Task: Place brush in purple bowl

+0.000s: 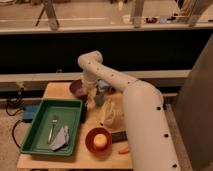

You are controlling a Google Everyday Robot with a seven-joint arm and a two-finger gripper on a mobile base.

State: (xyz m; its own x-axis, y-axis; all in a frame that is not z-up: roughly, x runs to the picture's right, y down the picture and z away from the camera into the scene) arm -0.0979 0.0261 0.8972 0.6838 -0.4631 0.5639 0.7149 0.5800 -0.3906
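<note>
My claw (92,103) hangs at centre of frame, pointing down, just beside the purple bowl (76,88); the bowl lies up-left from the claw. The brush I cannot pick out, maybe it is hidden at the claw, so its long axis is unknown. Claw open or closed: cannot tell. My arm (131,102) comes from lower right, bends at upper centre, wrist drops approx. vertical. Next move, I judge, is a short shift up-left.
</note>
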